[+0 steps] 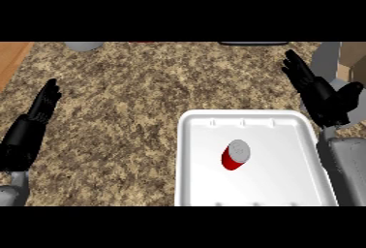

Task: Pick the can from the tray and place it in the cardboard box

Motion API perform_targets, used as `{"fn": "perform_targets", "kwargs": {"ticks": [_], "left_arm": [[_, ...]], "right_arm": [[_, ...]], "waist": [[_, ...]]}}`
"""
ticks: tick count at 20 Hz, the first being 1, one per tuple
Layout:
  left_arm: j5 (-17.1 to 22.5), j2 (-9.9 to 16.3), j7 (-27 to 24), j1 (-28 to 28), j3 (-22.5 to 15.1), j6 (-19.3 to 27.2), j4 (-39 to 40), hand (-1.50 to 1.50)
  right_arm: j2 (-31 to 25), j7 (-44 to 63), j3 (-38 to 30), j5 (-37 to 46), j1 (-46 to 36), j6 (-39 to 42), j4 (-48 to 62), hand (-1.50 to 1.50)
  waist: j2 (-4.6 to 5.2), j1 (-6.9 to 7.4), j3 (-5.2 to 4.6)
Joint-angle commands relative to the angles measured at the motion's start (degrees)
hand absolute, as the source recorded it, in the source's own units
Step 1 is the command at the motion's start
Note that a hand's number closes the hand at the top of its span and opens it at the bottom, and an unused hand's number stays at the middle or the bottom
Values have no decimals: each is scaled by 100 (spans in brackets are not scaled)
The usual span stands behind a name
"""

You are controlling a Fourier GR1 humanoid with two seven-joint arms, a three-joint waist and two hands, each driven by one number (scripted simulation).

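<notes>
A red can with a grey top stands upright near the middle of the white tray. My right hand is above the tray's far right corner, fingers straight and pointing away, holding nothing. At the left edge my left hand rests open with its fingers up, far from the tray. A tan corner of the cardboard box shows at the right edge, behind my right hand.
The speckled brown counter spreads left of the tray. A grey round object and a dark object lie at the far edge. A strip of wood shows at the top left.
</notes>
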Motion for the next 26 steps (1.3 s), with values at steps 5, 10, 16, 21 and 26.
{"fn": "perform_targets", "kwargs": {"ticks": [5,10,16,21,26], "left_arm": [[-453,104,119,488,-71,178,410,0],[-425,-110,223,583,-254,166,458,0],[-702,-407,12,511,-591,236,731,0],[-869,-483,114,70,-623,248,1056,0],[-944,-603,344,-67,-742,192,925,0]], "right_arm": [[-181,-3023,-1125,-385,1563,-26,-1260,-150],[546,-4408,-2319,-447,2648,-1105,-686,-150],[665,-7183,-1867,645,4064,-587,-1110,-150],[867,-6733,-1643,1896,5331,-1498,-2103,-150],[1297,-5885,-989,2668,6794,-1348,-3883,-150]], "waist": [[55,-537,82],[133,-580,90],[135,-324,41],[151,-218,20],[144,-109,20]]}}
